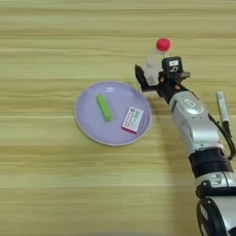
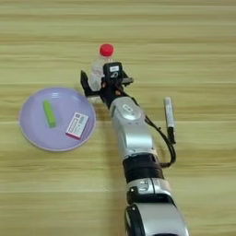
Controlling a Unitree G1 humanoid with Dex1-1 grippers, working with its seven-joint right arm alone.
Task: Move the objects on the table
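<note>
Light wooden table (image 1: 46, 193) with horizontal grain stripes fills both views. Lavender round plate (image 1: 87, 122) sits left of centre. On it lie a small green bar (image 1: 103, 108), slanted, at the plate's 10 o'clock portion, and a small white card with a red edge (image 1: 132, 120) at its 3 o'clock portion; the two are apart. Clear plastic bottle with a red cap (image 2: 102, 62) stands on the table at roughly 1 o'clock from the plate, cap on top. Right gripper (image 2: 99, 80) is at the bottle's lower body: one black finger shows on the bottle's 9 o'clock side, the other on its 3 o'clock side, so the fingers stand apart around the bottle; they do not press on it. Silver forearm (image 2: 131, 129) runs from the gripper toward 5 o'clock to the bottom edge. Slim grey-white marker pen (image 2: 169, 117), black end toward 6 o'clock, lies on the table at 3 o'clock from the forearm, clear of the plate.
</note>
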